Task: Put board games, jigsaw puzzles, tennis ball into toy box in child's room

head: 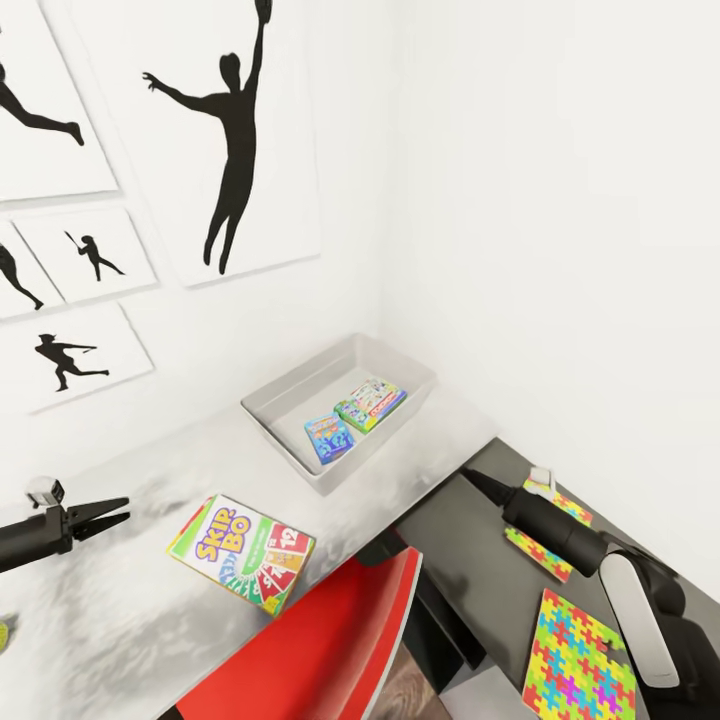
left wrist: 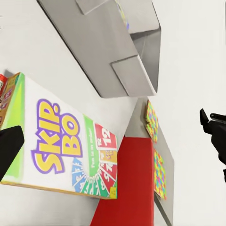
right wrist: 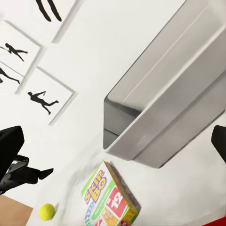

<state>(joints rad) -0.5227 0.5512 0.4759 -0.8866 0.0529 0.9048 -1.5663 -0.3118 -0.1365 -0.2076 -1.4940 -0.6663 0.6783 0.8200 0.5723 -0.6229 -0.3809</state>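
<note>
Resting on the pale grey desk top [head: 130,610], the yellow-green-red "Skip-Bo" cardboard game box [head: 242,553] lay flat near the front edge, clear of both grippers. Behind it, toward the white corner, stood the shallow pale grey translucent toy bin [head: 290,395], and inside it lay the small blue cartoon-printed game box [head: 328,437] touching the small greenish multicoloured game box [head: 370,404]. In the left wrist view the bin's contents were almost wholly hidden by its wall.

The left gripper [head: 108,514] hovered above the desk top beside the Skip-Bo box, holding nothing, its dark fingers slightly parted at the tips. The right gripper [head: 478,482] was over the lower dark grey wing [head: 450,530]; its fingers looked drawn close together in the head view, but they were too dark and small to be sure, so its state could not be determined.

On the wing, one multicoloured jigsaw-patterned board [head: 550,530] was partly covered by the right arm; a second jigsaw-patterned board [head: 578,660] lay nearer, also overlapped by the arm. A small yellow-green tennis ball [right wrist: 46,212] sat on the desk top, cut off at the head view's left edge. A red chair seat [head: 310,640] stood below the desk edge
</note>
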